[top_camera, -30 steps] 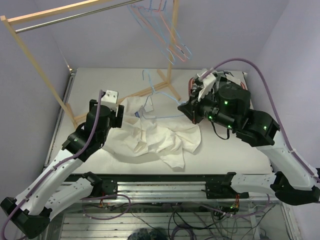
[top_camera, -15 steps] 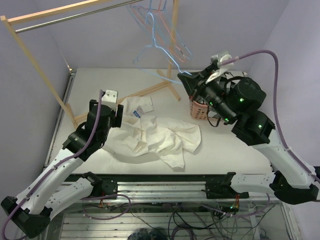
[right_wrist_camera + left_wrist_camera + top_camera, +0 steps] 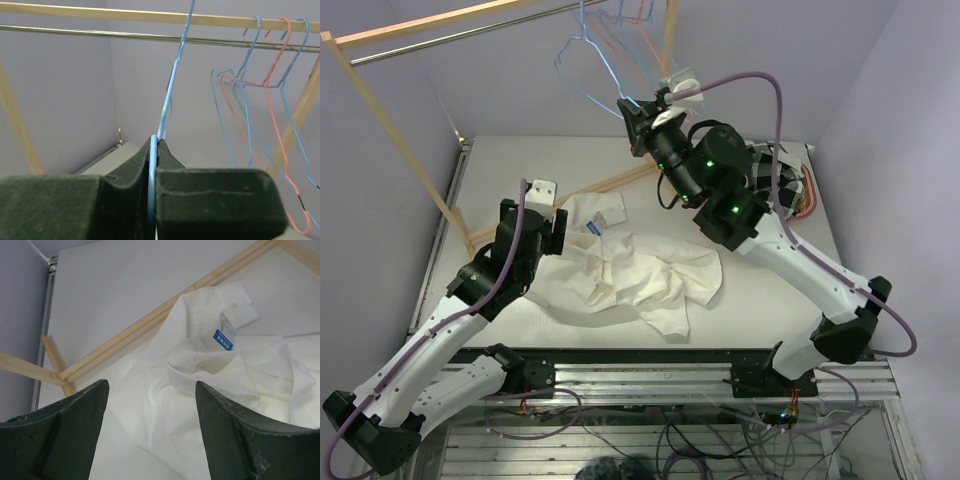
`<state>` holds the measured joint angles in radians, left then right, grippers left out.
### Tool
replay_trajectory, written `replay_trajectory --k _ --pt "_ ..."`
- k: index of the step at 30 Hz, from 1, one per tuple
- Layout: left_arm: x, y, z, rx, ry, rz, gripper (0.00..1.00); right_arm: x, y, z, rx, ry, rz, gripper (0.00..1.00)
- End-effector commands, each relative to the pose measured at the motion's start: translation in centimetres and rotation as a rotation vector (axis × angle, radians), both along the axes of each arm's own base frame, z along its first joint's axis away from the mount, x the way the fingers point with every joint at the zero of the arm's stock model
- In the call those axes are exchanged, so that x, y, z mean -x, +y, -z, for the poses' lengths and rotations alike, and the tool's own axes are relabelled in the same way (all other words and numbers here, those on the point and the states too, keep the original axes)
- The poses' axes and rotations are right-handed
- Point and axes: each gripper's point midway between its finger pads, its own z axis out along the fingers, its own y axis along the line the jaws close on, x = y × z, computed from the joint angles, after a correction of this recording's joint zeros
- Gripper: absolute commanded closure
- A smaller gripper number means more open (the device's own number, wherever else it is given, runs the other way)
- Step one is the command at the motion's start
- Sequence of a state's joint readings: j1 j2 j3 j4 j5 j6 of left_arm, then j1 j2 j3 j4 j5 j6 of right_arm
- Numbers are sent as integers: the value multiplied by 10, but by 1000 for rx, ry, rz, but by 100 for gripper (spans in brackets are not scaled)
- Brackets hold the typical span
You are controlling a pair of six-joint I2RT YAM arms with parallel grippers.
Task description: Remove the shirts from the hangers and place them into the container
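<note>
The right fingers [image 3: 200, 200], clenched on the blue hanger [image 3: 167, 102], had lifted it to the rail [image 3: 100, 34]; the left fingers [image 3: 235, 430] hung spread above the freed white shirt [image 3: 220, 375].

No word or number can be read anywhere. The one printed thing is a small label [image 3: 223, 338] at the neck of the white shirt [image 3: 250, 375] lying on the surface. Its lower part is a blue patch with white marks, and above that is a white strip with faint grey print. All of it is too small and blurred to make out as letters or figures. In the overhead view the label shows only as a blue speck on the pale cloth.
</note>
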<state>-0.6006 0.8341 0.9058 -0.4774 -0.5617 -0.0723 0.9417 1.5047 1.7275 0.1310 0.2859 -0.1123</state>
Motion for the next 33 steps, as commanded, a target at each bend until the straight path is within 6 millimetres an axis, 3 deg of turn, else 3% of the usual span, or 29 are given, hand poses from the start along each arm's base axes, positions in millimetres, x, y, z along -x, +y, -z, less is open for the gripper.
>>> replay_trajectory --k 1,6,14,28,29,31,33 --pt "-1 0 -10 25 -19 -1 19 -5 -12 -48 -137 -126 64 100" --pt "-1 -1 -10 27 -20 3 20 -8 -7 -46 -166 -135 63 100" --pt "-2 -2 -9 24 -15 7 20 -3 -20 -52 -220 -159 89 100" --pt "-2 -2 -7 20 -10 5 19 -42 34 -15 -69 -87 83 100" --pt "-2 -2 -8 21 -11 5 19 -40 36 -10 -56 -73 71 96" --pt "-2 -2 -8 22 -13 4 19 -36 35 4 -36 -43 53 71" --pt "-2 -2 -9 24 -14 5 19 -28 30 16 -34 -8 32 58"
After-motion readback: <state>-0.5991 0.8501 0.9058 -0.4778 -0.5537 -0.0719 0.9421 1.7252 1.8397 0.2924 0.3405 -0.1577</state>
